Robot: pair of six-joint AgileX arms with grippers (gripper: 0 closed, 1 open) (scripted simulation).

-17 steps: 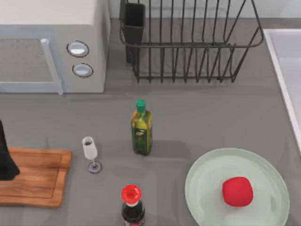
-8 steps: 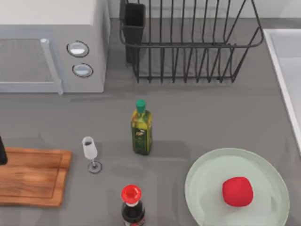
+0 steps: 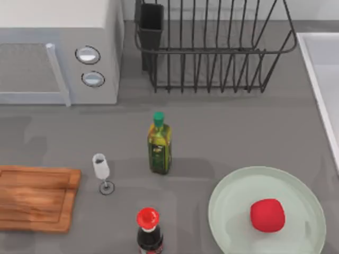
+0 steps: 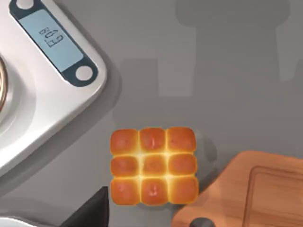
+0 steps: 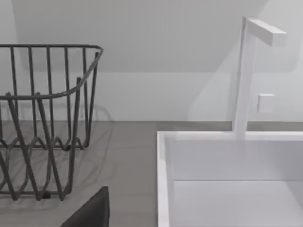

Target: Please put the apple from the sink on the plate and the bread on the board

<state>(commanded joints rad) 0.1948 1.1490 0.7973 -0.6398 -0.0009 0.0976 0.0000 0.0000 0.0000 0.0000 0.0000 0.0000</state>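
Apple already sits on the mint plate, so only the bread is left. In the left wrist view it's a nine-bun pull-apart square lying flat on the grey counter, just beside the cutting board corner, with a kitchen scale near it on the other side. I judge it light, soft and crushable: pinch across opposite crust edges, gently. Room is tight between the board and the scale. I can't tell the finger state on either gripper. The right wrist camera faces the sink and dish rack.
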